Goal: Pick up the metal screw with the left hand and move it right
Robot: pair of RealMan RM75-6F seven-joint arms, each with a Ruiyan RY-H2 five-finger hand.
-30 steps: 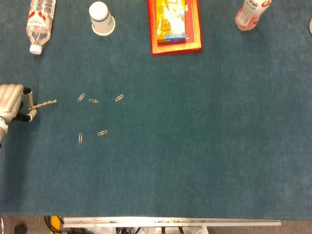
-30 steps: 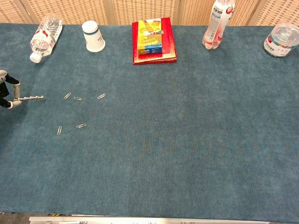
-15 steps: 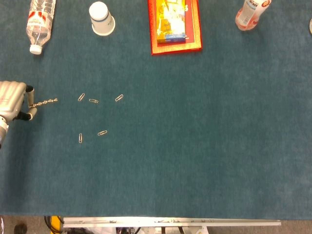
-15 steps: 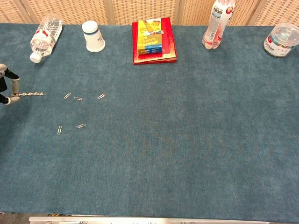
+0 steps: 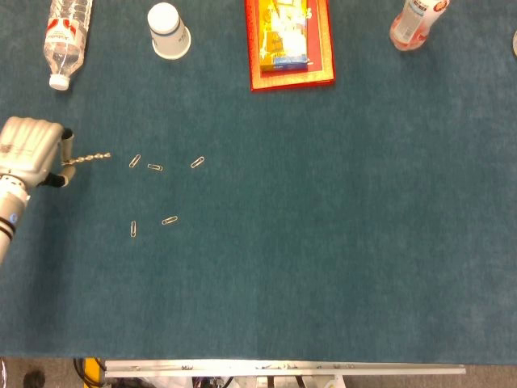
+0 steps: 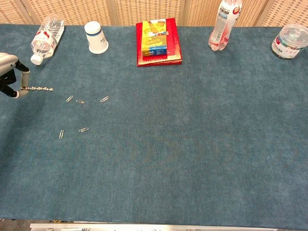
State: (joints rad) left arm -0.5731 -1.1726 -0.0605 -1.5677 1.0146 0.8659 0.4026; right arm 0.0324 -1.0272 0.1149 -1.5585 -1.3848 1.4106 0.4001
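Left hand (image 5: 32,153) has shifted right and slightly toward the far edge versus a second ago; the metal screw (image 5: 89,158) moved with it, tip now close to the nearest paper clip (image 5: 135,161), not touching. Fingers pinch the screw's left end; it sticks out to the right, roughly level, above the blue cloth (image 5: 323,242).

Screw: long, thin, silvery, a row of small round bumps along its length, one end in the fingers.

Paper clips unmoved, five in a loose cluster just right of the screw.

Chest view shows the hand (image 6: 10,74) cut off at the left frame edge, the screw (image 6: 41,88) side-on, plus a lidded clear jar (image 6: 289,42) at the far right that the head view barely catches. Head view shows the forearm and more of the hand's back. Right hand appears in neither view.
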